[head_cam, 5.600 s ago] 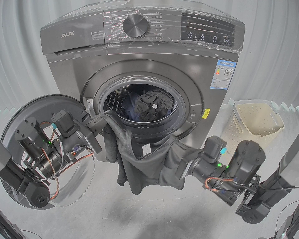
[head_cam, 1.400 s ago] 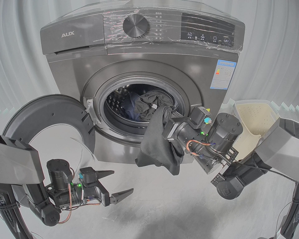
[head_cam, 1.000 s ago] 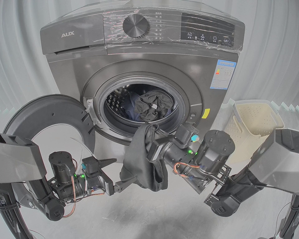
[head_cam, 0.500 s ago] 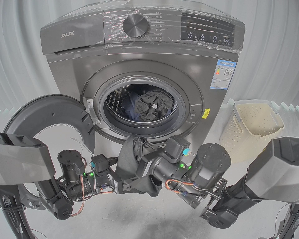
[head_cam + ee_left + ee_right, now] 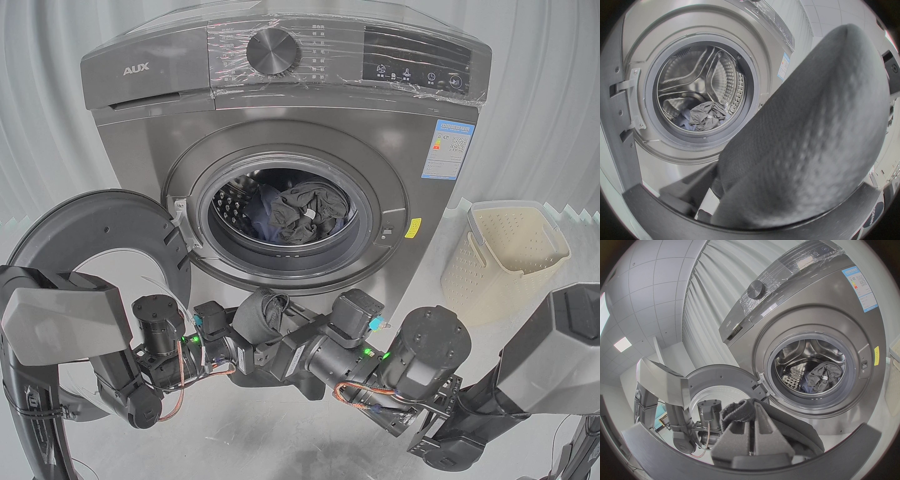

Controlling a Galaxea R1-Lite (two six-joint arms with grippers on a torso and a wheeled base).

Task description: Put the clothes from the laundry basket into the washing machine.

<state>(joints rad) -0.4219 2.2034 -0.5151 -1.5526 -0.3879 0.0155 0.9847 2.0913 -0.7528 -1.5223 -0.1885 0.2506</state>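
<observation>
A dark grey garment [image 5: 259, 315] is bunched low in front of the washing machine [image 5: 281, 125], below its open drum mouth. My right gripper [image 5: 278, 350] is shut on it; in the right wrist view the closed fingers [image 5: 753, 415] press together with the garment [image 5: 787, 430] folded around them. From the left, my left gripper [image 5: 250, 357] is up against the same bundle, and the garment [image 5: 803, 140] hangs right before its camera. More dark clothes [image 5: 303, 212] lie inside the drum. The cream laundry basket [image 5: 506, 256] stands on the floor to the machine's right.
The round washer door [image 5: 94, 231] is swung open to the left, close behind my left arm. Bare grey floor [image 5: 250, 431] stretches in front of the machine. A pleated curtain hangs behind.
My right gripper moved left, carrying the garment. The left gripper came down, then moved right until it met the bundle, which now hangs shorter and more bunched.
</observation>
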